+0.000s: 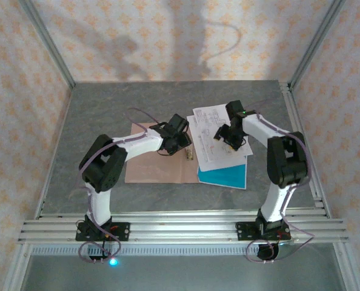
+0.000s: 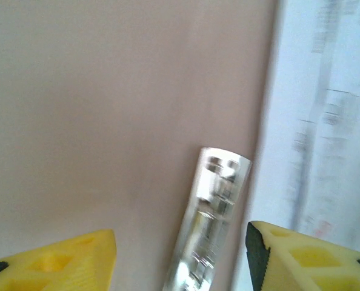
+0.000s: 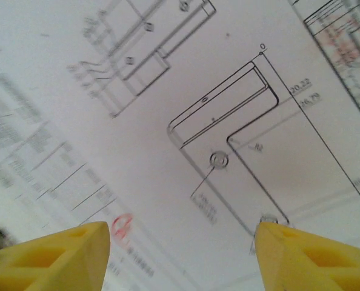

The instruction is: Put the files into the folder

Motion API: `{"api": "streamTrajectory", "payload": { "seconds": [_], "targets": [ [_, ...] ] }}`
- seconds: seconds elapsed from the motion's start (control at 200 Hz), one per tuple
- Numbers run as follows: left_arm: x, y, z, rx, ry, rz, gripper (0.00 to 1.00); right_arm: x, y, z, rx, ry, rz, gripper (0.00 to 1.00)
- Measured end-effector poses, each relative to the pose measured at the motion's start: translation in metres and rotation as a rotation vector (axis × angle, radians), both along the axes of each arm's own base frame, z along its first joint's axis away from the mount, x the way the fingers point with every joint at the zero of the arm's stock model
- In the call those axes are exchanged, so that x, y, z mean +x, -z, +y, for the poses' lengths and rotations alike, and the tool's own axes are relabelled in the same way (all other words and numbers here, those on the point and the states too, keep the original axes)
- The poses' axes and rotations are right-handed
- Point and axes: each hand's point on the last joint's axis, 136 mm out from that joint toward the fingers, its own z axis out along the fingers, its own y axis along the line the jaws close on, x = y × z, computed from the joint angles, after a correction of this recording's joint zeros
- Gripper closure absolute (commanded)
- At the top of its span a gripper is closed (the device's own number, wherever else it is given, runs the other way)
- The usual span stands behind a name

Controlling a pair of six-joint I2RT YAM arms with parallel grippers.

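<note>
Folder: the folder lies open and flat on the table, left of centre, with its metal fastener along the fold at its right edge.

Files: the white sheets lie in a loose fan just right of the fold. The teal sheet pokes out from under them on the near side. Nothing is inside the folder yet.

Left claw: the left gripper hangs low over the fold. Its fingers are spread to either side of the fastener and pinch nothing.

Right claw: the right gripper is low over the printed pages. Its fingers are spread wide and only the line drawings show between them (whether the tips touch the paper cannot be told).

Step in hand: this looks like the start of moving the stack across onto the folder, with neither arm holding anything so far.

Doing it well: thin paper flat on a table gives the fingers no edge to bite. The right arm would do better to press down lightly and drag the fan leftward as one stack, or work it to an overhang before pinching.

Folder hold: the left arm should press on the card beside the fold so the folder does not slide away with the pages.

Watch for: the top page may shear off alone, the teal sheet may be left behind, and corners may catch on the fastener.
</note>
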Motion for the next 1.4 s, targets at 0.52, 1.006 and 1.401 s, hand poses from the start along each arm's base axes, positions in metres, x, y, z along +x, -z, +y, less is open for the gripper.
{"api": "streamTrajectory", "payload": {
  "seconds": [0.52, 1.006, 1.401],
  "targets": [
    [0.048, -0.016, -0.085, -0.140, 0.133, -0.037, 0.42, 0.017, -0.006, -0.076, 0.024, 0.201, -0.023, 0.41],
    [0.042, 0.011, -0.095, -0.156, 0.166, 0.026, 0.42, 0.012, 0.037, -0.080, 0.011, 0.201, 0.087, 0.41],
    [0.041, 0.019, -0.103, -0.161, 0.177, 0.021, 0.43, 0.013, 0.039, -0.077, 0.026, 0.182, 0.084, 0.41]
  ]
}}
